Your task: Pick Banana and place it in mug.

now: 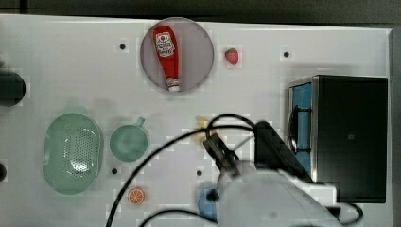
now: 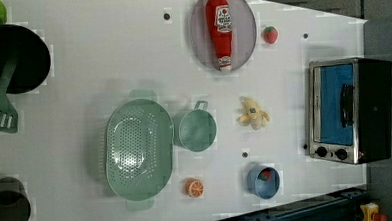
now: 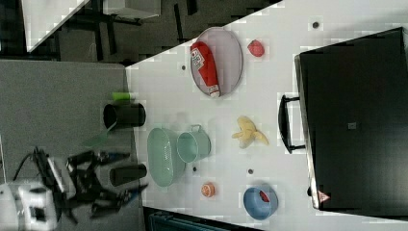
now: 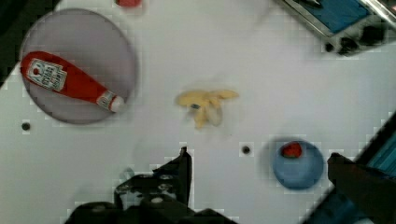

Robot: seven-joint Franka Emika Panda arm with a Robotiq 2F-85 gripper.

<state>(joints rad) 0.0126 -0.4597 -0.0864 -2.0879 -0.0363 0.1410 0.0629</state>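
matt soft banana; smooth plastic mug; shiny metal oven.

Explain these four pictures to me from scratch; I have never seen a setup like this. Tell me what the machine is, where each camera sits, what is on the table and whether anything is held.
The machine is a single robot arm with a two-fingered gripper. Three cameras off the arm look down on the white table; the fourth rides on the wrist, so the dark fingers show at its edge. They are wide open and hold nothing.

On the table lie the banana, the pale green mug beside a green colander, a ketchup bottle on a grey plate, a strawberry, an orange slice, a blue bowl and a toaster oven. The banana is still on the table, apart from the mug.
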